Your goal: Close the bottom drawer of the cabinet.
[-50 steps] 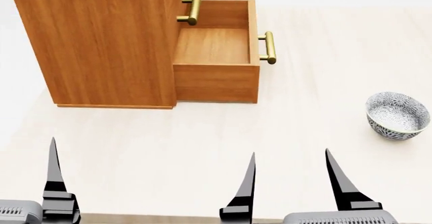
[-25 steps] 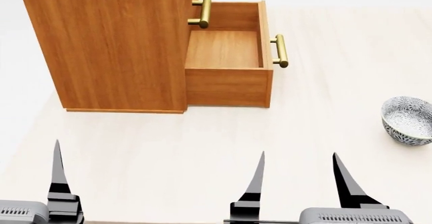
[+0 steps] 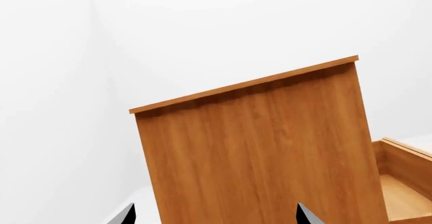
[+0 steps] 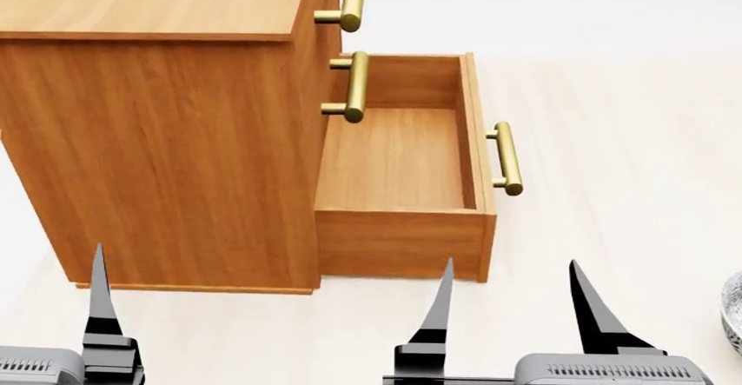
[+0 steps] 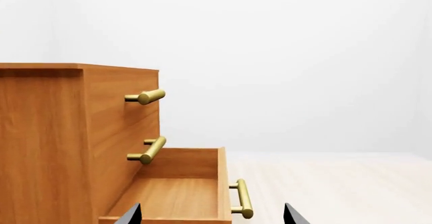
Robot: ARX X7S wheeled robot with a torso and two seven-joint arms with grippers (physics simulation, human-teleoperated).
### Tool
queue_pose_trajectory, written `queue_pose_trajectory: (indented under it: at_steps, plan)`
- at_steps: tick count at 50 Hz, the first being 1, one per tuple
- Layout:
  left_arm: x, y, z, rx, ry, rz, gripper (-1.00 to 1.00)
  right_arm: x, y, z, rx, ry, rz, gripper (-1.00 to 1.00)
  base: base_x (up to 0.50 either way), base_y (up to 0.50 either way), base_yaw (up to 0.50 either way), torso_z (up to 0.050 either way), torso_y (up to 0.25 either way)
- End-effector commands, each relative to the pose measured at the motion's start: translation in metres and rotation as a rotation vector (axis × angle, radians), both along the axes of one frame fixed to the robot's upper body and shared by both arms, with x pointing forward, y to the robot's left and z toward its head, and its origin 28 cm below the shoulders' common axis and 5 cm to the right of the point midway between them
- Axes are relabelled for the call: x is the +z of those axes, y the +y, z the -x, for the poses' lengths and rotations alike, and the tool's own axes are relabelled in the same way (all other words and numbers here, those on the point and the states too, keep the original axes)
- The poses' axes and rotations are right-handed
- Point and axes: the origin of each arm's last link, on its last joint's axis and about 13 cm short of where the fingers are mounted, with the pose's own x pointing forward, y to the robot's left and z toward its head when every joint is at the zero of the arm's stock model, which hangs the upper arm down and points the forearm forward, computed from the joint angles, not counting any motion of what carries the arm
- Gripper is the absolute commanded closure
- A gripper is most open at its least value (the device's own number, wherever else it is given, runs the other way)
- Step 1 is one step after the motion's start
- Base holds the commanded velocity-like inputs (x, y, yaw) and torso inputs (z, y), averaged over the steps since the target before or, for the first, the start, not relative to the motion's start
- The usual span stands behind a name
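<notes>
The orange-brown cabinet (image 4: 174, 142) stands on the pale floor at the left of the head view. Its bottom drawer (image 4: 400, 172) is pulled far out to the right, empty, with its brass handle (image 4: 506, 159) on the front. The two upper drawers are shut. My right gripper (image 4: 510, 311) is open and empty, low in front of the drawer's near side, apart from it. The right wrist view shows the drawer (image 5: 175, 196) and its handle (image 5: 243, 198) between the open fingertips (image 5: 212, 215). My left gripper (image 3: 216, 216) is open and empty, facing the cabinet's side (image 3: 256, 153).
A patterned bowl (image 4: 734, 311) sits on the floor at the far right edge of the head view. The upper handles (image 4: 354, 85) stick out above the open drawer. Pale floor (image 4: 626, 98) stretches to the right of the drawer front.
The cabinet has grown larger and lower in the head view, and its top now shows. The bowl now shows only partly at the right edge. Both grippers keep their open pose.
</notes>
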Motion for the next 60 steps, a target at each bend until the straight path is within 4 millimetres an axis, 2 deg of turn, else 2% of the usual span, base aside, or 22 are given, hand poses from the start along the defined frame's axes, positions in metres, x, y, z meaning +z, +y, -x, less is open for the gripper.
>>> queue_pose_trajectory:
  at_steps: [1, 14, 17, 18, 19, 20, 22, 49, 60]
  plan:
    - [-0.001, 0.000, 0.000, 0.001, 0.003, -0.003, -1.00, 0.000, 0.000, 0.000, -0.003, 0.000, -0.003, -1.00, 0.50, 0.05, 0.00, 0.000, 0.000]
    - [-0.003, -0.002, 0.001, -0.004, 0.007, -0.008, -1.00, 0.000, -0.001, 0.000, -0.010, -0.002, -0.015, -1.00, 0.50, 0.05, 0.00, 0.000, 0.001]
    - [-0.001, -0.002, 0.000, -0.001, 0.003, -0.006, -1.00, 0.000, -0.001, -0.002, -0.040, 0.018, 0.014, -1.00, 0.00, 0.00, 0.00, 0.000, 0.000]
    - [-0.011, 0.001, 0.000, 0.007, 0.023, 0.004, -1.00, 0.019, -0.064, -0.036, -0.120, 0.001, 0.140, -1.00, 0.00, 0.00, 0.00, 0.000, 0.000]
    - [-0.011, 0.001, 0.000, 0.006, 0.023, 0.004, -1.00, 0.037, -0.097, -0.063, -0.230, -0.043, 0.159, -1.00, 0.00, 0.00, 0.00, 0.000, 0.000]
    - [-0.012, 0.001, 0.000, 0.006, 0.024, 0.004, -1.00, 0.053, -0.113, -0.089, -0.306, -0.044, 0.161, -1.00, 0.00, 0.00, 0.00, 0.000, 0.000]
    - [-0.013, 0.001, 0.001, 0.005, 0.027, 0.003, -1.00, 0.011, -0.125, -0.102, -0.327, 0.163, 0.127, -1.00, 0.00, 0.00, 0.00, 0.000, 0.000]
    - [-0.015, 0.000, 0.001, 0.004, 0.031, 0.000, -1.00, -0.039, -0.128, -0.107, -0.329, 0.274, 0.126, -1.00, 0.00, 0.00, 0.00, 0.000, 0.000]
    - [-0.016, 0.000, 0.002, 0.002, 0.033, 0.002, -1.00, -0.074, -0.123, -0.102, -0.306, 0.331, 0.118, -1.00, 0.00, 0.00, 0.00, 0.000, 0.000]
